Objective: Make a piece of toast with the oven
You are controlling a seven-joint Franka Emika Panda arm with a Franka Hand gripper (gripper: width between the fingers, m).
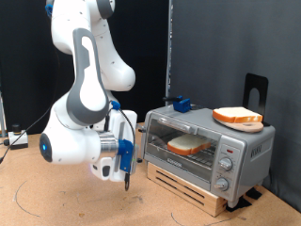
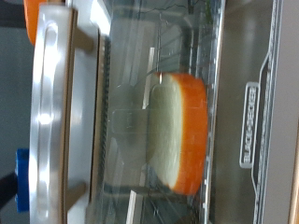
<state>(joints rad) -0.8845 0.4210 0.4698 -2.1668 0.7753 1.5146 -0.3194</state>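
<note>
White robot arm bent low over a brown counter (image 1: 56, 202), wrist turned so the pincer (image 1: 126, 175) points nearly sideways just in front of the oven (image 1: 209, 143). Fingers dark and seen edge-on in the exterior view, absent from the wrist view; wide apart. Nothing visible between them.

One silver toaster oven, set on a low wooden stand toward the counter's right edge in the exterior view. Glass door (image 1: 183, 146) shut, its grey bar handle (image 2: 51, 112) filling one side of the wrist view, very close to the camera. Hand probably parked here because of the handle, the part nearest the pincer.

Two bread slices counted. One, the piece of toast (image 1: 187, 144), lying flat on the wire rack (image 2: 131, 103) inside the oven, behind the closed glass; pale face and orange-brown crust clear in the wrist view (image 2: 176, 131). Loading therefore judged already done. The second slice (image 1: 237, 117) resting on the oven's roof, well apart from the first, seemingly a spare kept out of the way.

Two round knobs (image 1: 226, 166) stacked in a column on the oven's front panel, beside the door. One small blue object (image 1: 181, 104) on the roof's back corner; purpose unclear. One black bracket-like stand (image 1: 255, 92) behind the oven, near the counter's far right corner.
</note>
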